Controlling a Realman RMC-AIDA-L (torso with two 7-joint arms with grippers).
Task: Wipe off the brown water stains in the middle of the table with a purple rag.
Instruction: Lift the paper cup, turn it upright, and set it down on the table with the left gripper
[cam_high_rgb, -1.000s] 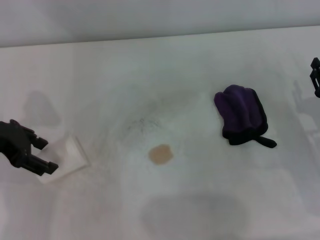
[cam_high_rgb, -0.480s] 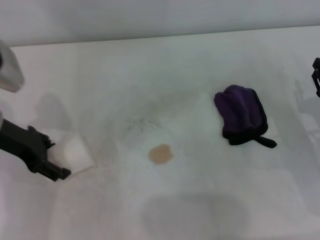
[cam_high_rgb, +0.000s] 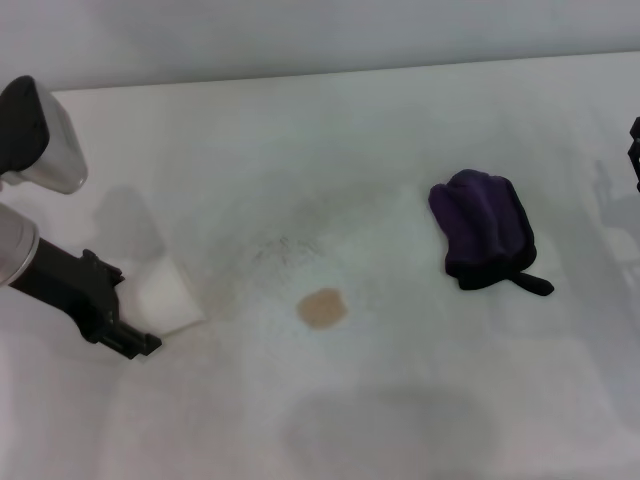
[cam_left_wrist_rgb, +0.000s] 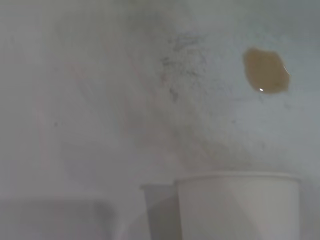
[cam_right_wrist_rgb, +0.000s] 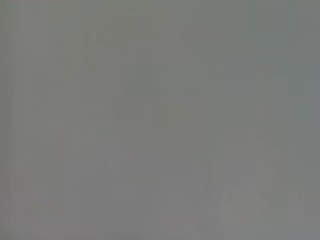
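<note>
Head view: the broad white tabletop (cam_high_rgb: 380, 130), faintly smudged with grey, is seen from above. The small tan-brown roundish water stain (cam_high_rgb: 322, 308) lies near the middle of it. The bunched dark purple rag (cam_high_rgb: 482, 229), edged in black with a short black loop tab, rests on the table to the stain's right and slightly farther back, well apart from it and untouched. At the left edge, the black left gripper (cam_high_rgb: 125, 322) is held low over the table against a white paper cup (cam_high_rgb: 165, 293); whether its jaws are clamped on the cup cannot be told. Only a black sliver of the right gripper (cam_high_rgb: 635, 150) is caught at the far right edge, its jaws not visible.

Left wrist view: the cup's white rim and wall (cam_left_wrist_rgb: 237, 205) are shown close up, with the brown stain (cam_left_wrist_rgb: 265, 71) glistening farther off on the speckled table.

Right wrist view: only a plain grey field is shown.
</note>
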